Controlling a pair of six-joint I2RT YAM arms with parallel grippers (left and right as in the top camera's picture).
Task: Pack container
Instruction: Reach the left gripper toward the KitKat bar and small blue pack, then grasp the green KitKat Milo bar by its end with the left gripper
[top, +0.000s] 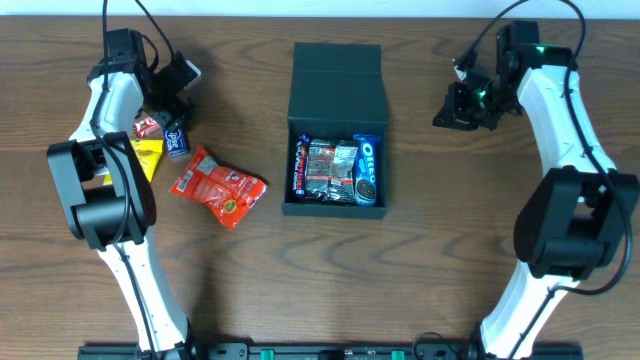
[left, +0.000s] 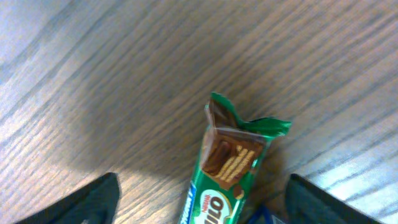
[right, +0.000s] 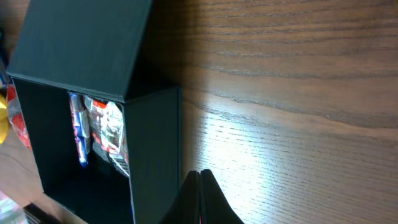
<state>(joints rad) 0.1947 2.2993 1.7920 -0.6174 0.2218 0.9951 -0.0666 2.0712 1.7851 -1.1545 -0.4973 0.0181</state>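
Wide wooden table, and both arms are reaching up towards its far edge: the left arm runs up the left side and bends in over a cluster of snacks, while the right arm climbs the right side and hooks back inward. Centre stage is the container, a black box with its lid flipped open and lying flat on the far side. Inside, packets stand side by side: a blue Oreo packet against the right wall, silver-and-red packets in the middle, and a dark blue packet at the left wall. The left gripper is well to the left of the box with its jaws spread wide, and its wrist camera shows a green Milo bar lying on the wood between them, untouched on either side. Just below that sit a red packet, a yellow packet and a small blue packet, all outside the box. The right gripper has its fingers pressed together on nothing, off to the right of the lid and apart from it
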